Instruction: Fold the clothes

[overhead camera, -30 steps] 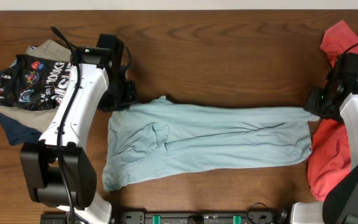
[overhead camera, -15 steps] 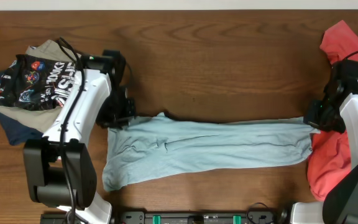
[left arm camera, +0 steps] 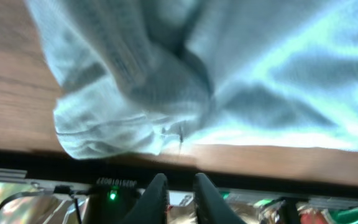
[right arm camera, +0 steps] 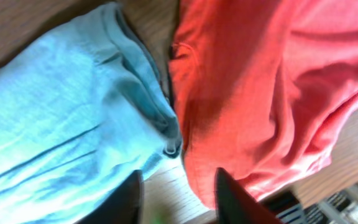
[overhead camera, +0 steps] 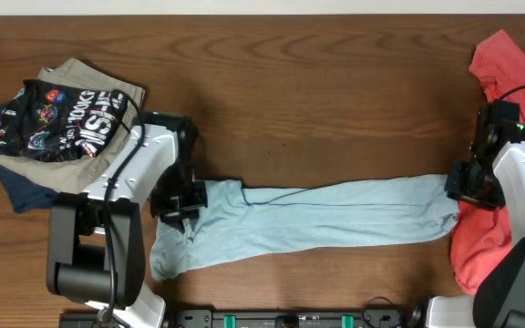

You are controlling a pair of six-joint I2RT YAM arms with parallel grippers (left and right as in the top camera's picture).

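Brown wood-grain tabletop (overhead camera: pixel 335 109) fills the overhead view, matte and streaked. The T-shirt (overhead camera: pixel 335 214) lies across its lower middle as a long, narrow band. The band runs from left of centre almost to the right edge and broadens at its left end into a flap that drops toward the lower left. The cloth is thin, soft and pale sky-blue, with long lengthwise creases and no print. Neither collar nor sleeves can be picked out.

The left gripper (overhead camera: pixel 179 199) covers the band's upper left corner, so from overhead I cannot tell whether it touches the cloth. The left wrist view is blurred. It shows a rolled, bunched hem (left arm camera: pixel 135 118) and two dark fingertips low in the frame, only narrowly apart, with nothing between them. The right gripper (overhead camera: pixel 470 187) sits over the band's right end and hides that corner. In the right wrist view its fingers (right arm camera: pixel 129 199) stand well apart with bare wood and a bit of red cloth between them. The shirt's folded, ribbed edge (right arm camera: pixel 148 93) lies just beyond them.

That edge lies against a crumpled coral-red garment (overhead camera: pixel 509 64). It is cut off by the right border and partly hidden by the white right arm (overhead camera: pixel 522 182).

At upper left lies a small heap, well apart from the shirt. A black garment with white lettering (overhead camera: pixel 62 123) tops a khaki one (overhead camera: pixel 89 77) and a navy one (overhead camera: pixel 21 187). The white left arm (overhead camera: pixel 126 173) overlaps the heap's edge.
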